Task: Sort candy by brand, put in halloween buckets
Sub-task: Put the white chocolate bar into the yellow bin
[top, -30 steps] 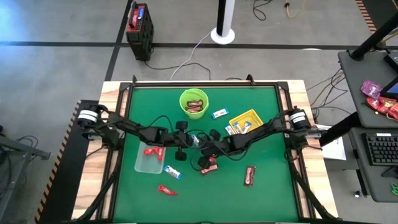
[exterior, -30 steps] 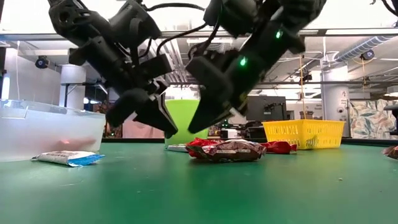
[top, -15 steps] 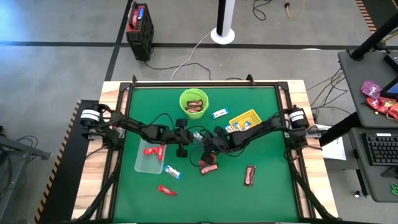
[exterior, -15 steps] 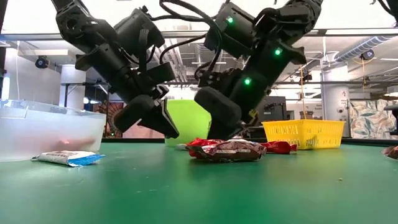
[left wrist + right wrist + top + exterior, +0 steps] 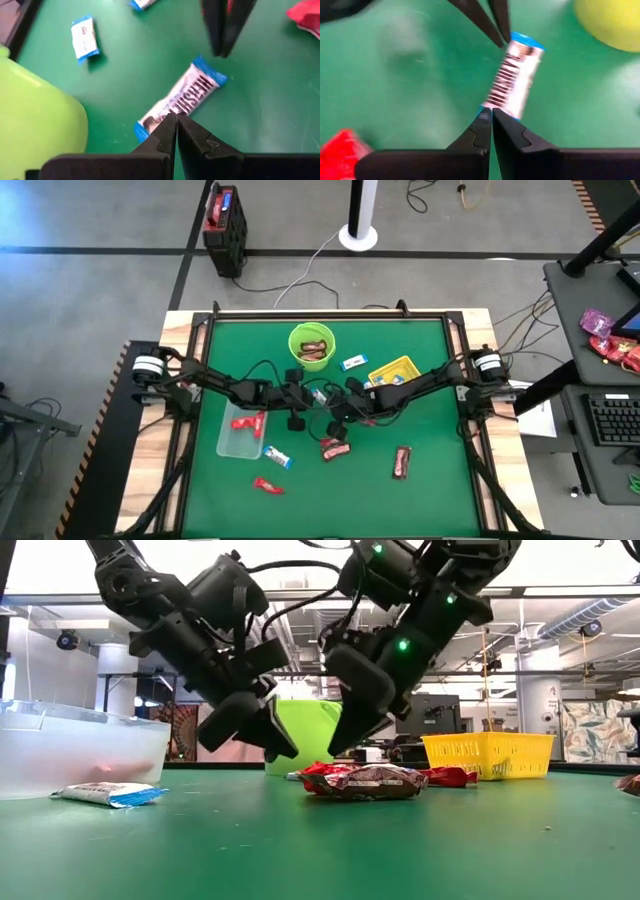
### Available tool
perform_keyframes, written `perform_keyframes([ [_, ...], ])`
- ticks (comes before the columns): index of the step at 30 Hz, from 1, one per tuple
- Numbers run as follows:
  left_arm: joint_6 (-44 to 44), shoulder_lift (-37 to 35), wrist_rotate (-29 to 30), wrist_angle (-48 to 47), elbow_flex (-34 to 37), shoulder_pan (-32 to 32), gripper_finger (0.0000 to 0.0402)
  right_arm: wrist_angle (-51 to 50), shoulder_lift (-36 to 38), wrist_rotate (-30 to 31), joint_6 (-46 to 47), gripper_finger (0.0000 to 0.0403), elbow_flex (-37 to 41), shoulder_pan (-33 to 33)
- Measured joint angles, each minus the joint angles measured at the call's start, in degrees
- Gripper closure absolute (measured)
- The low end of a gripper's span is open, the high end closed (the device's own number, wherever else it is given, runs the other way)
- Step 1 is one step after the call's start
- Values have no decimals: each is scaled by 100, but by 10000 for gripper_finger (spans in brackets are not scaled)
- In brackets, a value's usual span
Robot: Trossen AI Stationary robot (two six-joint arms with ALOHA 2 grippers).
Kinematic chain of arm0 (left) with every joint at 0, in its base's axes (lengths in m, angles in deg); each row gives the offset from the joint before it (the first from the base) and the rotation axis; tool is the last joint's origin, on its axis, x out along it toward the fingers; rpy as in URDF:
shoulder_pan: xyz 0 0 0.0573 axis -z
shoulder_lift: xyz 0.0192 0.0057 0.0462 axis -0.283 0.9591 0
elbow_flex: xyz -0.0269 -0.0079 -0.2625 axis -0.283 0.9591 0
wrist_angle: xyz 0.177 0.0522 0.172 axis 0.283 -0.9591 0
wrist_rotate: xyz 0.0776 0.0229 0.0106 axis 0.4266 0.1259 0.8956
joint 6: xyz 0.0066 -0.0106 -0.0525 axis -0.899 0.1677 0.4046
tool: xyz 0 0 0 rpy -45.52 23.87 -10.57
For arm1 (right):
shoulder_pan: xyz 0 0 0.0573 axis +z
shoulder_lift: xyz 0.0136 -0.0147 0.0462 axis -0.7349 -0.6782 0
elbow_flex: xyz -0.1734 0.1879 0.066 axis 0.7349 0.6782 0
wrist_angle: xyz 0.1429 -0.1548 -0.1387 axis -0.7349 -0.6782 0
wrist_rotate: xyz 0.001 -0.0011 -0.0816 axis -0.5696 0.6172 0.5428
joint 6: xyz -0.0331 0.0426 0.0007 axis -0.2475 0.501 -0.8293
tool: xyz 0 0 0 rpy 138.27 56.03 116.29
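Both arms reach in low over the middle of the green table [image 5: 420, 360], tips nearly meeting. The left gripper [image 5: 176, 120] and right gripper [image 5: 491, 114] are both pinched closed with nothing in them, each pointing at either end of a blue-and-white bar [image 5: 181, 99] lying flat between them. Lime-green bucket [image 5: 312, 345] has brownish candy inside, yellow tray [image 5: 397, 373] holds some blue-and-white candy, and a red bar [image 5: 247, 422] sits in the clear tub [image 5: 241, 436]

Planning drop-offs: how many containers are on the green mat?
3: the lime-green bucket at the far middle, the yellow tray just right of it, and the clear tub at the near left. None seems hidden.
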Motion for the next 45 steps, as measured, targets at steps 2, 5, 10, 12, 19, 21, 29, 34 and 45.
perform_keyframes([
  [2,-22,0,3,51,0,-78,402,3,-3,254,48,392,43,-5],
  [5,-8,1,10,24,3,-200,402,203,-3,492,76,380,88,-11],
  [10,9,4,1,-10,11,-260,401,259,-3,379,118,327,93,-49],
  [12,11,4,-1,-8,13,-260,401,284,-32,349,128,296,102,-52],
  [19,55,4,-6,-6,89,-260,402,968,-245,395,77,196,336,-52],
  [21,61,4,-6,-10,103,-260,402,1148,-281,391,37,177,399,-52],
  [29,98,454,5,341,103,-260,402,1417,-467,394,-186,148,514,-57],
  [34,279,716,11,497,83,-260,402,1575,-680,408,-218,161,509,-50],
  [45,386,774,-10,436,90,-262,402,1555,-757,348,-184,262,503,-65],
])
